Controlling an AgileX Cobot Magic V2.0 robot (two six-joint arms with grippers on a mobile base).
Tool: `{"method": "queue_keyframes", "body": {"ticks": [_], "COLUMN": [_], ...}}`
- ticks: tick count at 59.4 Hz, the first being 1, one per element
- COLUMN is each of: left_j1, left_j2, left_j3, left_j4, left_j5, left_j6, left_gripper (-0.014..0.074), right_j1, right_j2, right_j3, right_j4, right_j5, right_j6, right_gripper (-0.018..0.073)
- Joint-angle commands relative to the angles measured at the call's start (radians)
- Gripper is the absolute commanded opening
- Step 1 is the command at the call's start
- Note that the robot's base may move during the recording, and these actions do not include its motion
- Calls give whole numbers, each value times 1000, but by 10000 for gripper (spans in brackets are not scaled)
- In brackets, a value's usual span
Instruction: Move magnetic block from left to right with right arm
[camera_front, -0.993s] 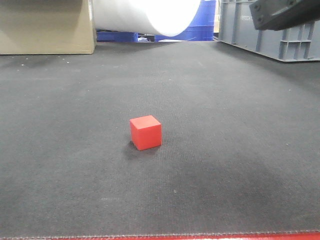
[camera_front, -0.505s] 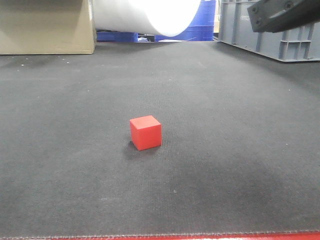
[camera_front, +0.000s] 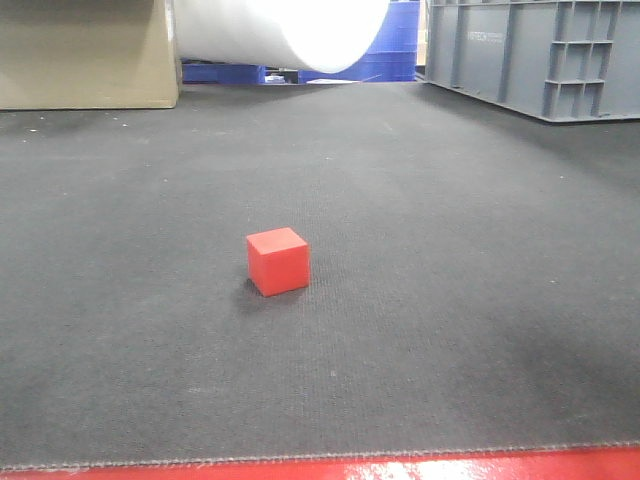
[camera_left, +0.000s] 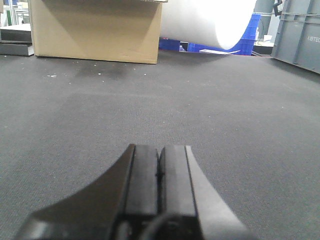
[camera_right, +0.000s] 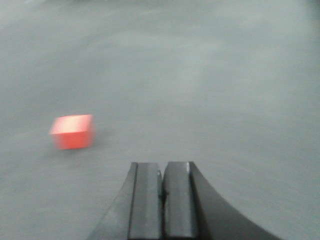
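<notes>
A small red block (camera_front: 278, 261) sits alone on a dark grey mat (camera_front: 450, 300), well in front of a tan box (camera_front: 85, 55), a white roll (camera_front: 290, 30) and a grey crate (camera_front: 540, 55); the front view shows no arm. The blurred right wrist view shows the right gripper (camera_right: 162, 186), fingers pressed together and holding nothing, apart from the block, which lies ahead to its left. The left wrist view shows the left gripper (camera_left: 159, 170), likewise closed and empty, held level well above bare mat, with no block in sight.

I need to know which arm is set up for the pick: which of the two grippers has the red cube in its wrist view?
The right gripper: the magnetic block lies ahead-left of its shut fingers. The left gripper faces bare mat.
</notes>
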Motion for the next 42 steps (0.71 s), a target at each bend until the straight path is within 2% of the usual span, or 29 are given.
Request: {"method": "queue_keyframes", "body": {"ticks": [1, 13, 22, 37, 42], "left_j1": [0, 0, 0, 0, 0], "left_j2": [-11, -11, -11, -11, -11], "left_j3": [8, 8, 8, 8, 8], "left_j4": [0, 0, 0, 0, 0], "left_j5": [-90, -90, -90, -90, -90], "left_j6": [-4, -4, -4, -4, -4], "left_gripper": [-116, -116, -116, -116, -116], "right_j1": [-76, -228, -306, -343, -345], "right_j2": [-61, -230, -349, -540, -539], "right_j3": [33, 166, 231, 321, 350], "right_j4": [38, 59, 59, 59, 59], "right_j5": [-130, -169, -169, -169, -189], "right_j6": [-51, -76, -77, -78, -78], "right_gripper": [69, 69, 69, 69, 69]}}
